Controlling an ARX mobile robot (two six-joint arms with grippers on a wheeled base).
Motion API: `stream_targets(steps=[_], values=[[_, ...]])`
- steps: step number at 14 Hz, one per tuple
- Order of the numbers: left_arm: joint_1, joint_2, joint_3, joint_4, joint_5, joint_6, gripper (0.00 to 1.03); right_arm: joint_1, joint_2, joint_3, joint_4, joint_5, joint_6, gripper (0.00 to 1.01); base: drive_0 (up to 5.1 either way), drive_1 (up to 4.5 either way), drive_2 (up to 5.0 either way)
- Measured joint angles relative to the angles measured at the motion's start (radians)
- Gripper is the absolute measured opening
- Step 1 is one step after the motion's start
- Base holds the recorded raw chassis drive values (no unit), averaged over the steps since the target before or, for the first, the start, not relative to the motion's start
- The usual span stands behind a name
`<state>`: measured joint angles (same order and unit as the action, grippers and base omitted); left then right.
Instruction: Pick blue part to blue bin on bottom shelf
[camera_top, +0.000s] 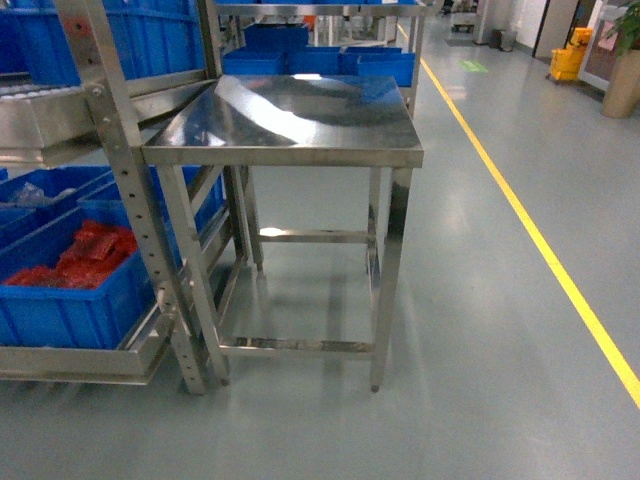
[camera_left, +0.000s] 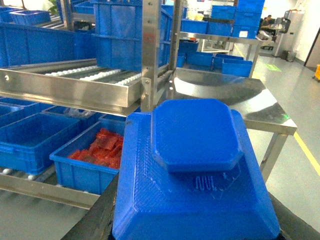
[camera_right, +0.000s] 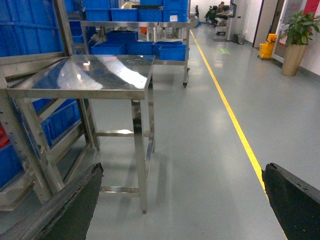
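Already the blue part (camera_left: 195, 170) is seen filling the left wrist view, apparently carried by the left pincer (its grip is hidden). The right pincer (camera_right: 180, 200) is spread, empty. Next, lowering toward a blue bin (camera_left: 30, 137) on the bottom shelf (camera_left: 45, 187) is needed.

The blue part (camera_left: 195, 170) fills the near foreground of the left wrist view: a blocky blue piece with layered ridges, sloped sides and a raised flat eight-sided top; its grip is hidden. The blue bin (camera_left: 30, 137), deep, smooth-walled and open-topped, sits upright to the left on the bottom shelf (camera_left: 42, 189), a steel rail with white rollers
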<state>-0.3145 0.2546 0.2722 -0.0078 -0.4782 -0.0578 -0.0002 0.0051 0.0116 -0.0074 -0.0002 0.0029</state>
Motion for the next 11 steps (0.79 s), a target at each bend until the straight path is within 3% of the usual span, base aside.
stream_targets(steps=[10, 11], values=[[-0.001, 0.0, 0.0, -0.001, -0.001, 0.0, 0.43, 0.0, 0.0, 0.0, 0.002, 0.0, 0.0, 0.98, 0.0, 4.1, -4.1], [-0.001, 0.0, 0.0, 0.0, 0.0, 0.0, 0.43, 0.0, 0.0, 0.0, 0.001, 0.0, 0.0, 0.98, 0.0, 0.0, 0.0]])
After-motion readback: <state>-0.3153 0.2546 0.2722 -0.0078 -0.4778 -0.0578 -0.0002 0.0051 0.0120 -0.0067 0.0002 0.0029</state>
